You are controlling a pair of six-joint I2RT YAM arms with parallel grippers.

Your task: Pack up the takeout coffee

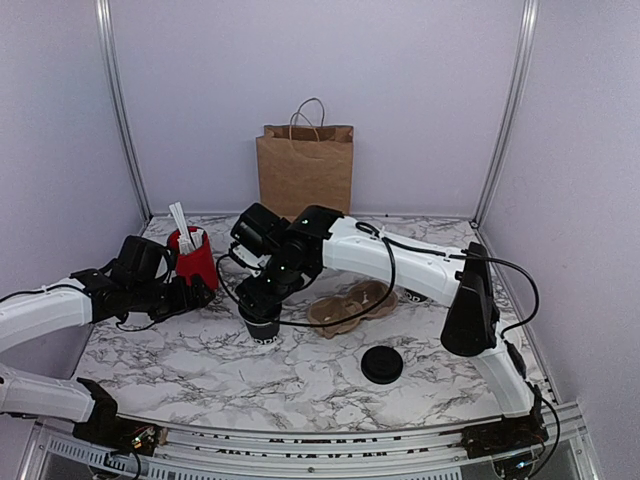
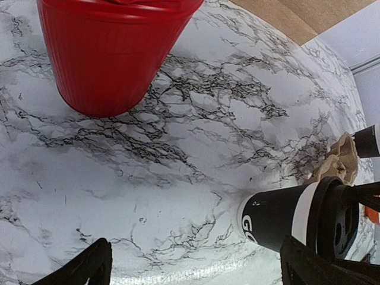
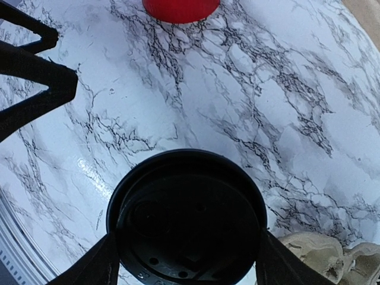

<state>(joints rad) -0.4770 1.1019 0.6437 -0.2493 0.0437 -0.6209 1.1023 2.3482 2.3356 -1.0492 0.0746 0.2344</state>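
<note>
Another cup shows at the right edge of the left wrist view, beyond the cardboard carrier [image 2: 335,166]. In the top view my right arm hides part of it. The takeout coffee, a cup [image 2: 279,217] that is black with a white band and a black lid [image 3: 187,217], stands on the marble left of the carrier [image 1: 350,305]. My right gripper [image 1: 262,305] comes down over this cup, its fingers [image 3: 95,264] pressed against both sides of the lid. My left gripper [image 1: 195,295] is open and empty beside the red holder [image 1: 193,258], low over the table [image 2: 199,267].
A brown paper bag [image 1: 304,170] stands upright at the back centre. A loose flat black lid [image 1: 381,364] lies on the table near the front right. White stirrers stick out of the red holder [image 2: 110,53]. The left gripper's fingers [image 3: 35,65] are close to the banded cup.
</note>
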